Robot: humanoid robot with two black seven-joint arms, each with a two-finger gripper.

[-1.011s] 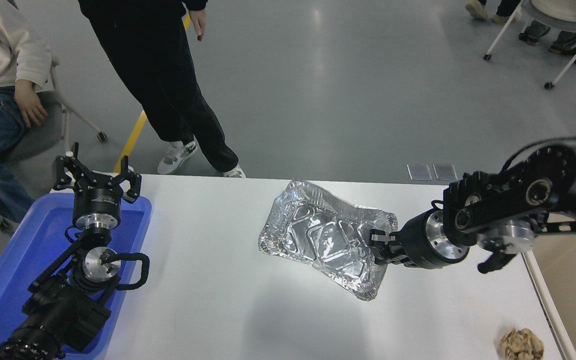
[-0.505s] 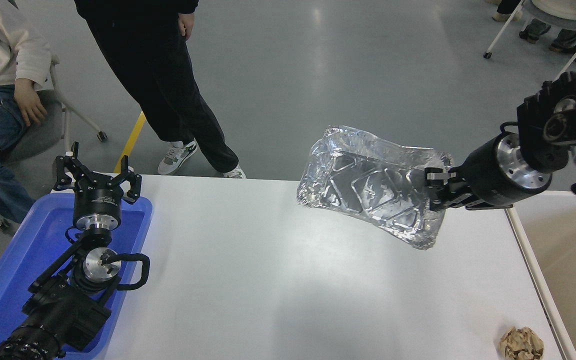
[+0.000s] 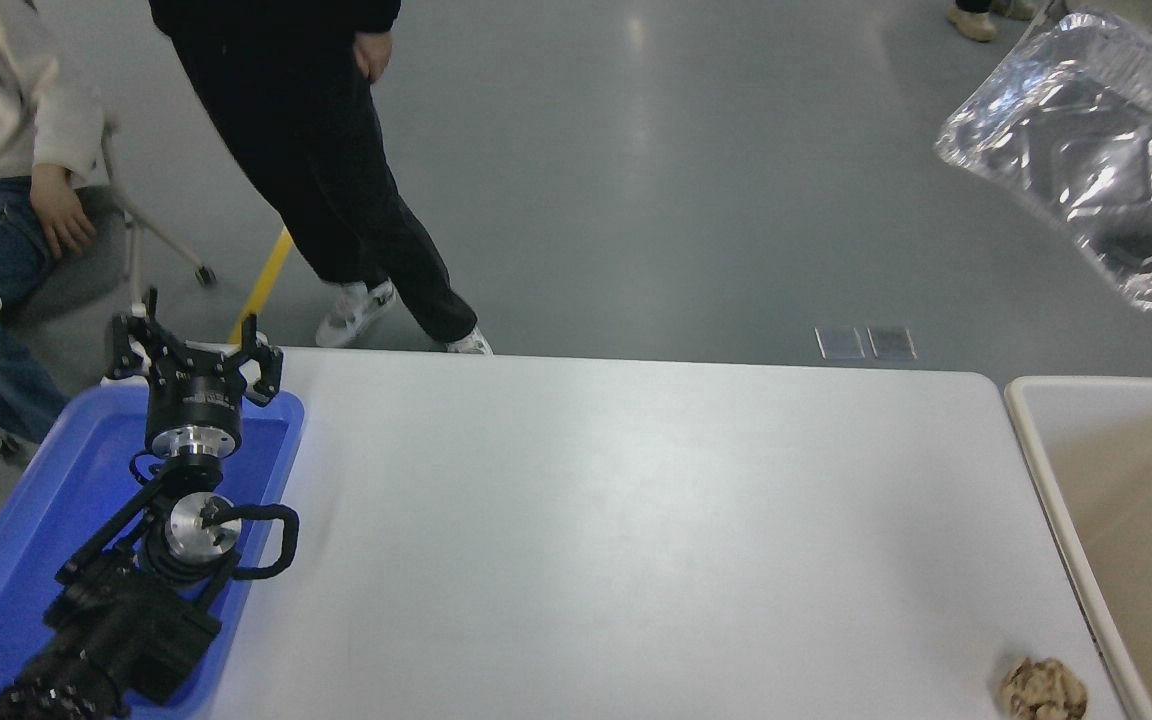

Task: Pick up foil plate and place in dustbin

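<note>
The foil plate [image 3: 1086, 150], shiny silver and crumpled, hangs high in the air at the top right, above and beyond the far end of the dustbin [image 3: 1036, 450]. Its right end runs off the picture's right edge. The dustbin is a beige bin with a pale cream rim, standing against the table's right end. The right arm and gripper are out of the picture, so what holds the plate is hidden. My left gripper [image 3: 194, 350] is parked at the lower left over the blue tray, fingers spread open and empty.
A blue plastic tray [image 3: 26, 520] lies at the table's left end under the left arm. A small crumpled brown paper ball [image 3: 1043, 688] sits at the table's front right corner. One person stands and one sits beyond the far left edge.
The foil plate has risen from just above the table and swung up and to the right, over towards the dustbin. The right arm has left the picture. The left arm has not moved.
</note>
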